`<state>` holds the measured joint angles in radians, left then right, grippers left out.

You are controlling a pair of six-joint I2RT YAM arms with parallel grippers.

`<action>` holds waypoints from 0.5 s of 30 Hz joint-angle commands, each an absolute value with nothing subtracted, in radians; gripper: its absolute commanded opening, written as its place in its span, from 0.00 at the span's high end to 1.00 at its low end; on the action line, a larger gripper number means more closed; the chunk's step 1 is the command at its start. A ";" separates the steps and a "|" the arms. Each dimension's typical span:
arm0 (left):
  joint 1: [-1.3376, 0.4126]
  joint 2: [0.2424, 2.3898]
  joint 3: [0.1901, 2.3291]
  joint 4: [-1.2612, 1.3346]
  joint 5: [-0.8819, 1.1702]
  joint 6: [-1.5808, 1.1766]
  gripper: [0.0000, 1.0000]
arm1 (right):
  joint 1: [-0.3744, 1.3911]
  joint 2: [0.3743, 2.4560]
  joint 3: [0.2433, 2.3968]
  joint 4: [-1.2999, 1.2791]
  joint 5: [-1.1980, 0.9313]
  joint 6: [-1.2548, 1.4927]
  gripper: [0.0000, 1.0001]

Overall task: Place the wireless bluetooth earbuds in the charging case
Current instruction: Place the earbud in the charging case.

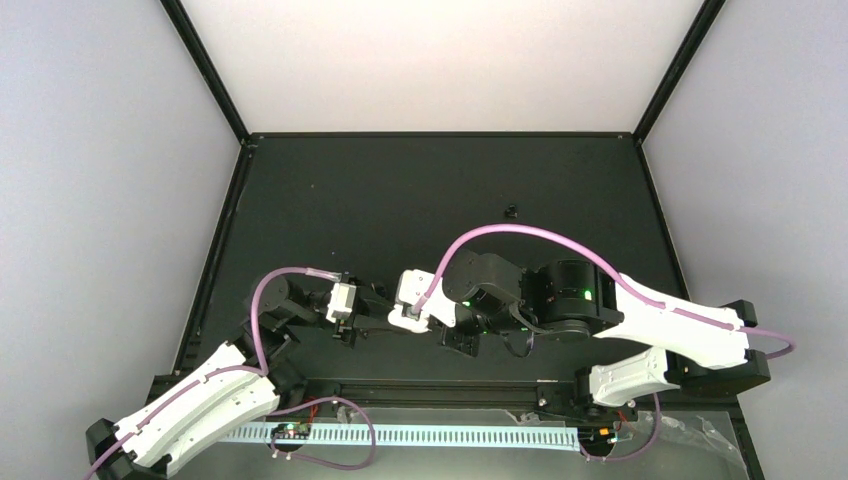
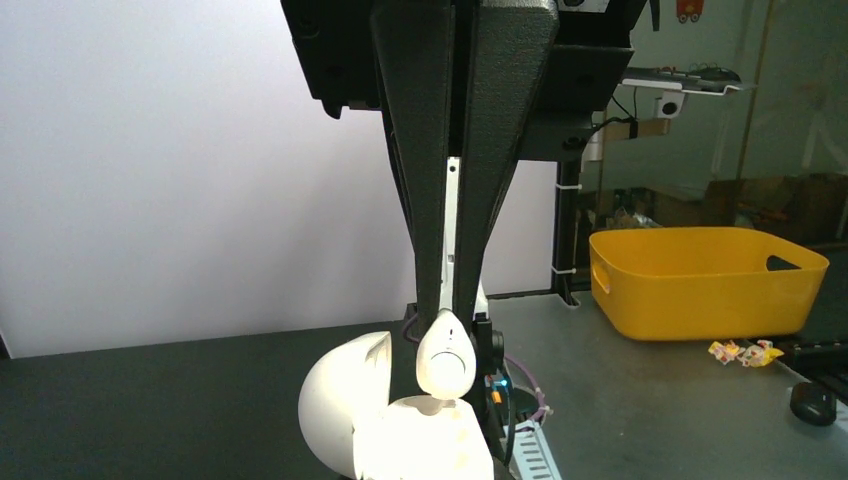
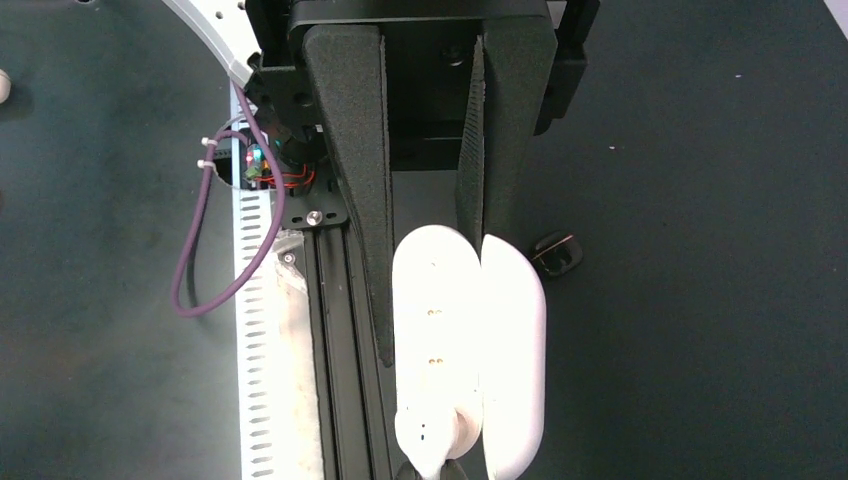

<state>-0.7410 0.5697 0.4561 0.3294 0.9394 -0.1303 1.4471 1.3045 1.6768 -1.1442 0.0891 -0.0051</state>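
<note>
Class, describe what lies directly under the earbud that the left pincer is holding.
The open white case sits directly beneath the earbud, its lid tipped open to the left. Glare washes out the case's inside, so its sockets cannot be seen here.

Top camera looks down; close wrist cameras share the charging case (image 3: 515, 340).

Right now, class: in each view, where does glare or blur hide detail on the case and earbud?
Left wrist: the case glares to flat white below the earbud. Right wrist: evenly lit and sharp, small dots inside the case show. Top external: both too small to make out.
</note>
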 commanded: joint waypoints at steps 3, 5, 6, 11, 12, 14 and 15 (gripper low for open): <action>-0.749 0.569 0.499 0.332 0.961 -0.110 0.99 | 1.454 1.315 1.677 -1.123 0.119 -0.025 0.99; -0.750 0.568 0.499 0.332 0.963 -0.110 0.98 | 1.455 1.318 1.677 -1.119 0.124 -0.028 0.99; -0.750 0.569 0.499 0.332 0.963 -0.111 0.98 | 1.454 1.319 1.677 -1.116 0.123 -0.028 0.99; -0.752 0.568 0.499 0.332 0.964 -0.111 0.98 | 1.454 1.326 1.671 -1.101 0.124 -0.030 0.99; -0.753 0.568 0.499 0.332 0.963 -0.111 0.98 | 1.454 1.328 1.672 -1.100 0.124 -0.032 0.99; -0.753 0.566 0.499 0.332 0.964 -0.112 0.98 | 1.454 1.330 1.668 -1.098 0.124 -0.032 0.99; -0.753 0.566 0.499 0.332 0.963 -0.113 0.98 | 1.454 1.331 1.668 -1.098 0.126 -0.032 0.99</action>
<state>-0.7441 0.5697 0.4561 0.3290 0.9413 -0.1303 1.4471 1.3247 1.6749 -1.1210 0.1043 -0.0212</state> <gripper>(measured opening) 0.220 0.014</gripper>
